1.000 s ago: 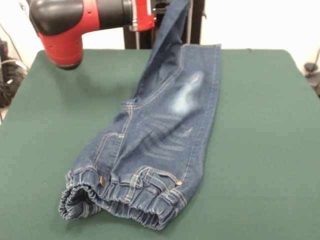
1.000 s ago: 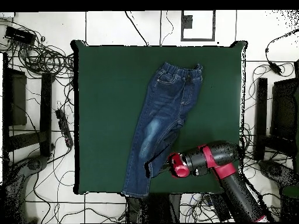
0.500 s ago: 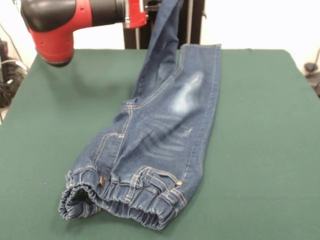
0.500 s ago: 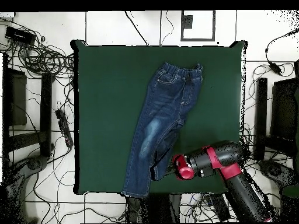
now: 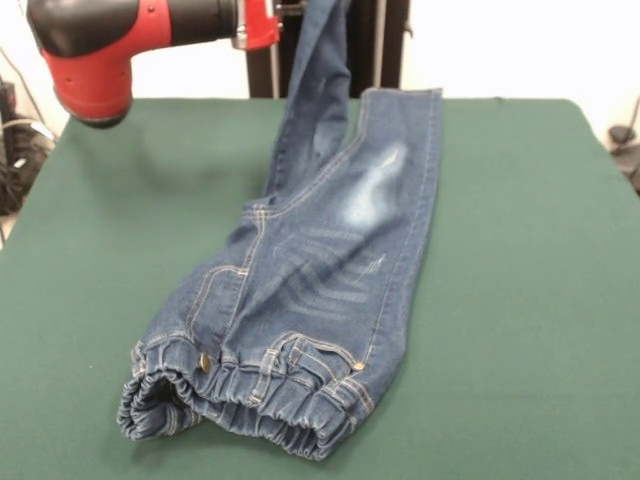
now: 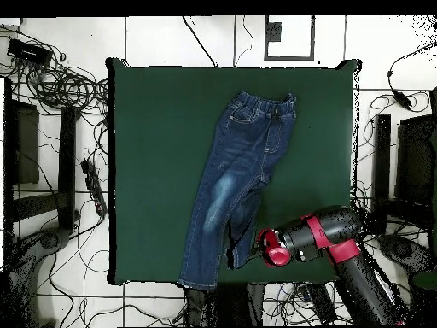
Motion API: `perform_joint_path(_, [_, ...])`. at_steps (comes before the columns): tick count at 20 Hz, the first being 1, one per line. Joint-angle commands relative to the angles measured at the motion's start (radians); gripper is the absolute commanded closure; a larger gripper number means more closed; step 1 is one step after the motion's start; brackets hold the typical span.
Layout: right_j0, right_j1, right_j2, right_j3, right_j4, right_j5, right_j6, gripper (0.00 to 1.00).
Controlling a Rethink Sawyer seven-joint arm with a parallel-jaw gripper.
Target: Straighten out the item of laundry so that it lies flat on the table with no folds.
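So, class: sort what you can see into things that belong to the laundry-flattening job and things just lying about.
Belongs to the job:
- jeans
- green table
- robot arm, lifting one leg

Just lying about:
- cables on the floor
- dark frames beside the table

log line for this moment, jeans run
arm: raised over table edge | jeans: one leg lifted up out of frame, other leg flat, waistband bunched | gripper: hidden | state: not yet flat

jeans [image 5: 300,300] blue denim | waistband bunched | one leg lifted | on green table [image 5: 520,250]
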Motion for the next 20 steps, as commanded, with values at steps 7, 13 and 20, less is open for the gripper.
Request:
perform_joint_path(7, [0.055, -0.022, -0.009, -0.153, 0.05, 0.191, -0.17, 1.0])
perform_joint_path(13, [0.056, -0.034, -0.003, -0.163, 0.053, 0.219, -0.167, 1.0])
perform_joint_path(20, [0.059, -0.051, -0.003, -0.176, 0.044, 0.249, -0.165, 1.0])
